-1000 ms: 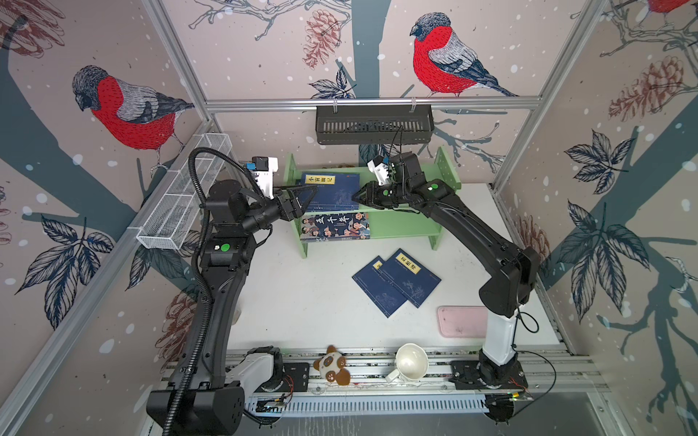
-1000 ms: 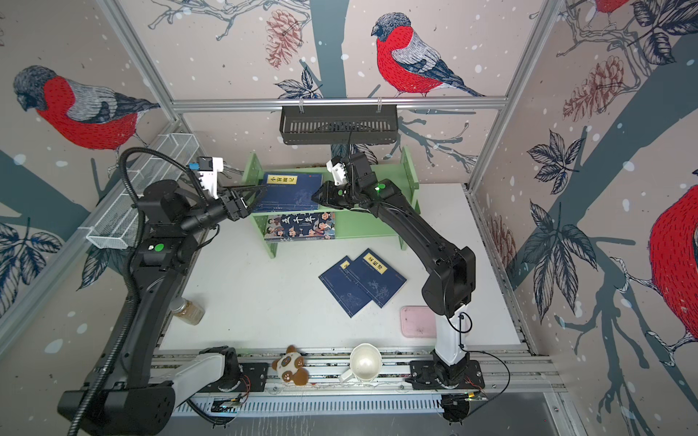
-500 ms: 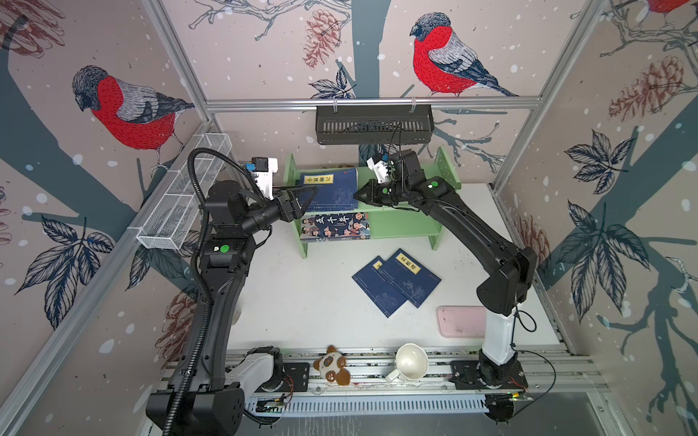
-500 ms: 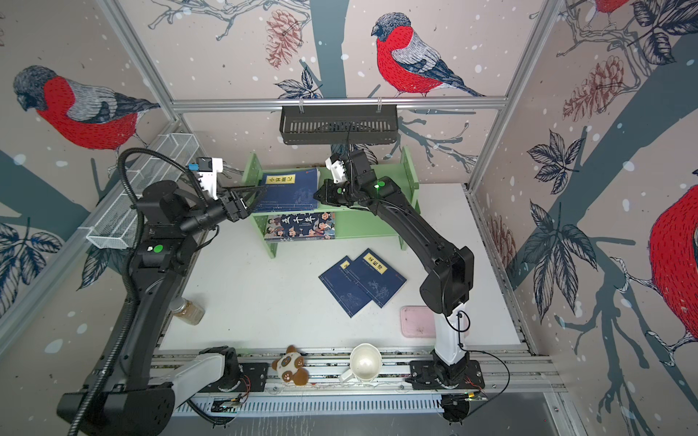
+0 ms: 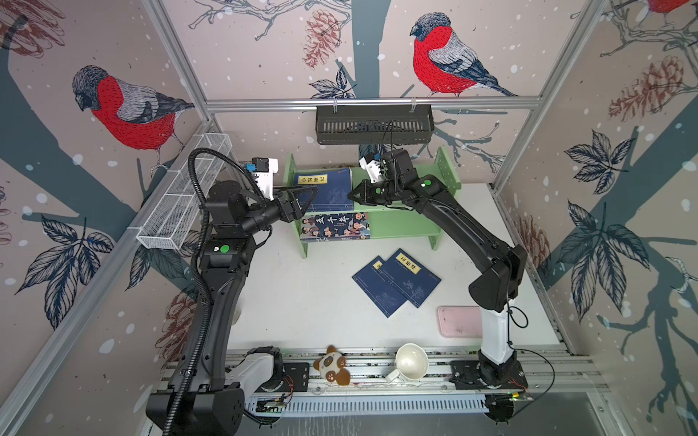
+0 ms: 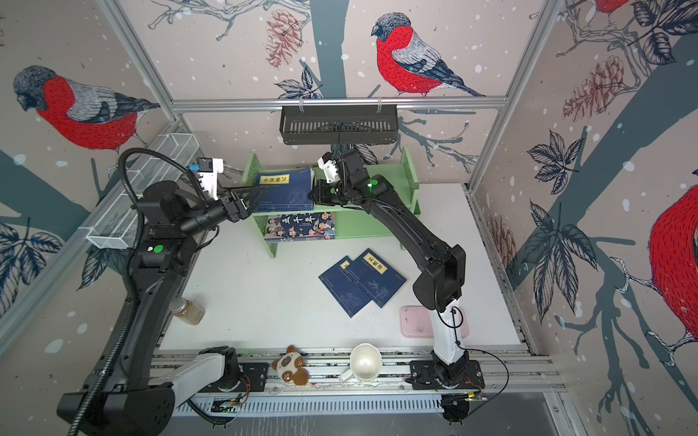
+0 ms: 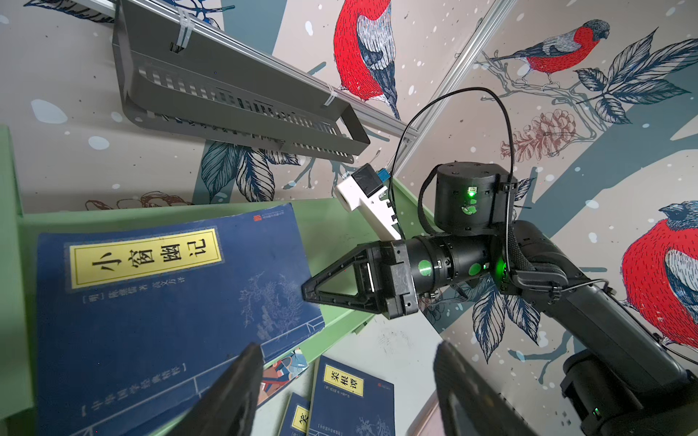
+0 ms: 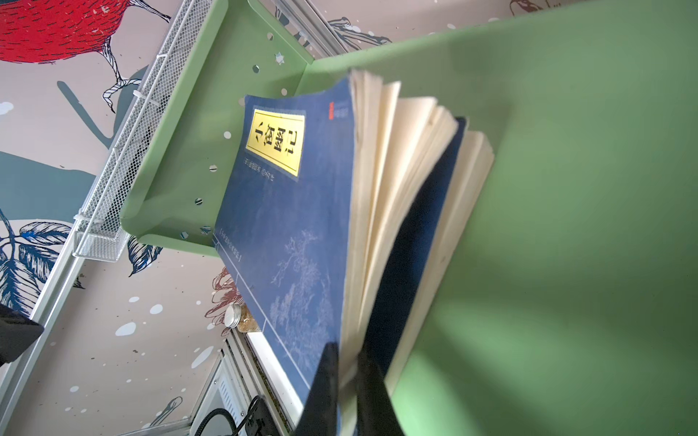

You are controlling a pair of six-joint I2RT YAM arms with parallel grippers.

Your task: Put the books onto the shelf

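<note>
White wire basket [image 5: 181, 204] hangs on the left wall. Next to it, the left claw [image 5: 306, 200] hangs in the air at the left end of the green shelf [image 5: 408, 226]. Its two fingers stand wide apart and hold nothing. In the left wrist view one finger [image 7: 234, 389] shows in front of a corner of the top book. I cannot tell if it touches.

The shelf stands at the back of the white table [image 5: 302, 302]. On its top level lies a dark blue book [image 5: 325, 192] with a yellow label, close to the left side panel. On the lower level lies the cartoon book [image 5: 336, 226] with big white letters, also near the left end.

The right claw [image 5: 351, 196] is at the right edge of the dark blue book and is pinched tight on it. In the right wrist view its fingers [image 8: 325, 385] squeeze the cover and some pages, and the other pages fan out.

Nearer the front, two more blue books lie flat on the table. The left book [image 5: 377, 298] is partly under the right book [image 5: 413, 279]. A white cup [image 5: 411, 362] lies on the front rail. A pink tray [image 5: 459, 321] lies on the table, partly behind the right arm.
</note>
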